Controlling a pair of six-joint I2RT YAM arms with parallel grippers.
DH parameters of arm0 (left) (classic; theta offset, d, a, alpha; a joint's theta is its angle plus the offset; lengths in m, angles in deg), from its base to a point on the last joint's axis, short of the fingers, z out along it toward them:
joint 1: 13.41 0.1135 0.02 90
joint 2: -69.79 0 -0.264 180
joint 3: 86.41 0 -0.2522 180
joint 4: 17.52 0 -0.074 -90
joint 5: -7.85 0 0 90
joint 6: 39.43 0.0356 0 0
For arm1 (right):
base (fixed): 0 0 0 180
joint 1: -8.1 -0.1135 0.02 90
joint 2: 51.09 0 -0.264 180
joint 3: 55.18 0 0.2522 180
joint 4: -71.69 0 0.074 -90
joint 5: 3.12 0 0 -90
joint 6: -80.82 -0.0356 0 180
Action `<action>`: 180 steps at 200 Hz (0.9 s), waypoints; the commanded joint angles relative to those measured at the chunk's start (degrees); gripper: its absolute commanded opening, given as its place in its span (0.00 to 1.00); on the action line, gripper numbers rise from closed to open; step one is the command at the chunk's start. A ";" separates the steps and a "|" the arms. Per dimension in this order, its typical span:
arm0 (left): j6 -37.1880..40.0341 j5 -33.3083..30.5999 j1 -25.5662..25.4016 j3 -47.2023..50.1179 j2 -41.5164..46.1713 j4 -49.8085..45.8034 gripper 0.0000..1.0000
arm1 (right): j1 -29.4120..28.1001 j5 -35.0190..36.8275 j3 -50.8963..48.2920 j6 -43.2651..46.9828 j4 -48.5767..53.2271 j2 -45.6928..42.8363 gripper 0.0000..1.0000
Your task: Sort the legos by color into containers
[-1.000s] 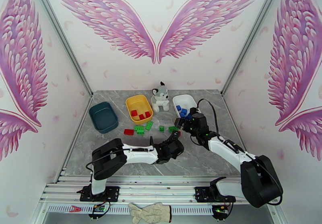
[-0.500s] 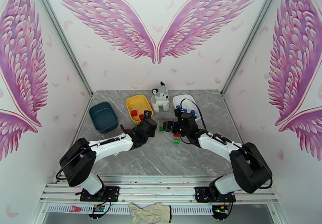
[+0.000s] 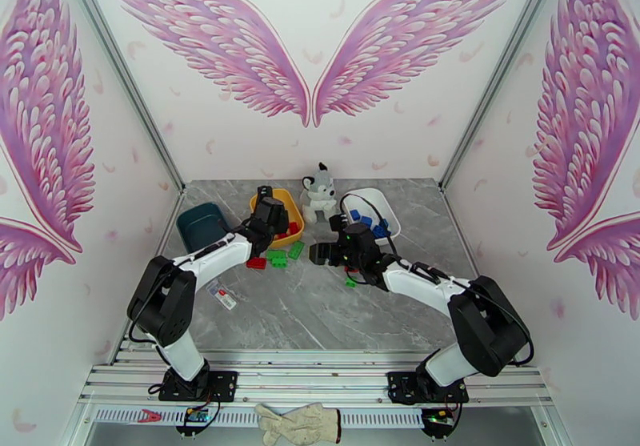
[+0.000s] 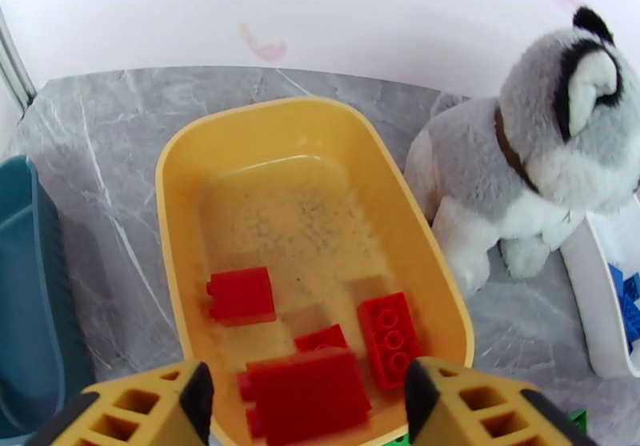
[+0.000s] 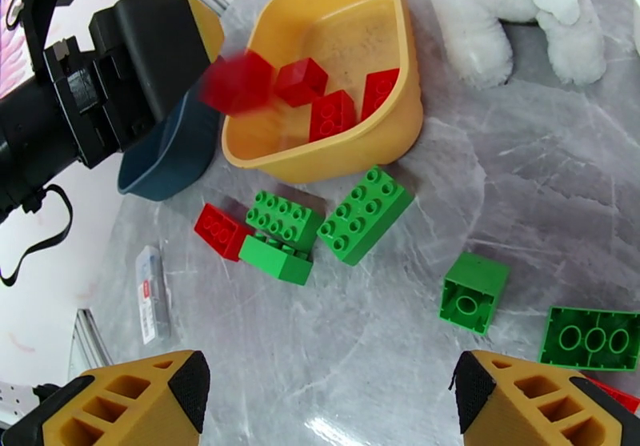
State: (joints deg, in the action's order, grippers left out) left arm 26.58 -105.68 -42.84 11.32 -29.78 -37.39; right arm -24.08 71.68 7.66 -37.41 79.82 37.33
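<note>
My left gripper [image 4: 305,377] hangs open over the near end of the yellow container [image 4: 180,199]. A red lego [image 4: 308,398] is loose between its fingers, and it shows blurred in mid-air [image 5: 236,81] in the right wrist view. Three red legos [image 4: 242,295] lie inside that tub. My right gripper [image 5: 332,403] is open and empty above the table, just short of several green legos [image 5: 366,214] and one red lego [image 5: 220,231]. Blue legos [image 3: 364,219] lie in the white container [image 3: 376,199]. The teal container [image 3: 200,227] stands at the left.
A plush husky [image 3: 320,191] sits between the yellow and white tubs. A small white-and-red tag [image 3: 222,295] lies on the table beside my left arm. One more green lego [image 3: 350,282] lies under my right arm. The marble near the front edge is bare.
My left gripper carried a red lego from mid-table up over the yellow tub and has just opened, dropping it. My right gripper shifted left from the white tub toward the green legos.
</note>
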 commanded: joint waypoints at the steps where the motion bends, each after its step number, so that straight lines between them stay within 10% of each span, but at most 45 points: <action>1: 0.53 0.22 -0.74 1.12 1.68 -0.18 0.80 | -0.76 1.49 1.20 1.59 0.93 -0.61 0.89; 180: -8.88 3.37 -1.91 38.65 25.01 6.42 0.98 | -8.04 4.63 5.41 4.74 4.70 0.56 0.87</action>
State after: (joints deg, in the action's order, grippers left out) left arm 19.61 -105.13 -44.70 48.19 -4.16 -33.35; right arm -30.88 74.70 10.65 -34.37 82.95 37.33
